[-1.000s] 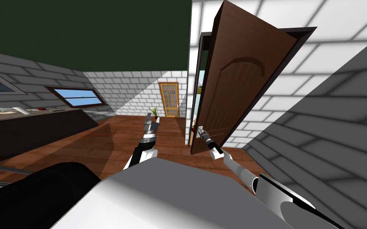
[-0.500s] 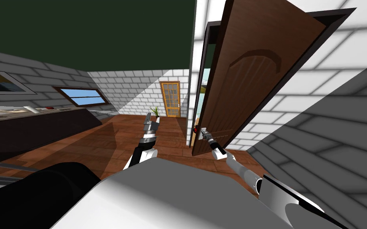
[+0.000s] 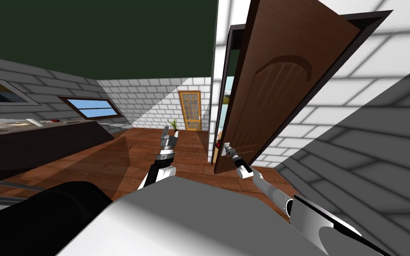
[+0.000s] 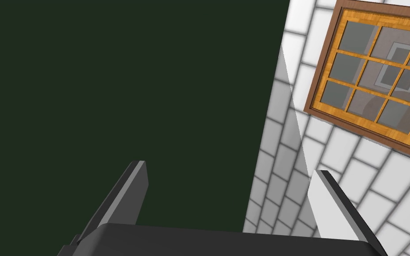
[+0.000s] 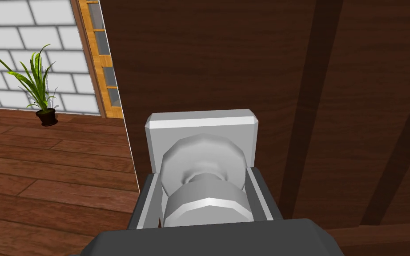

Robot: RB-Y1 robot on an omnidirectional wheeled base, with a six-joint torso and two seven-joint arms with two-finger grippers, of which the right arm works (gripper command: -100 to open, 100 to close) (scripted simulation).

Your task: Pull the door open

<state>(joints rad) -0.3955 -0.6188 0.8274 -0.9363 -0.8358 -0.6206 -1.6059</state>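
A brown wooden door [image 3: 271, 89] is standing partly open, angled out from a white brick wall [image 3: 355, 89] toward the robot, with its hinge side to the robot's right. The right gripper [image 3: 227, 149] is reaching straight ahead to the door's free edge, its fingers clamping the sides of a round grey knob [image 5: 205, 202] on a square plate [image 5: 199, 122]. The knob's stem is lying in line with the gripper, so drawing back toward the chest looks likely to widen the gap. The left gripper [image 4: 228, 169] is hanging farther off, with its fingers apart.

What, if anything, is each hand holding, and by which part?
The right hand grips the grey door knob by its sides. The left hand holds nothing.
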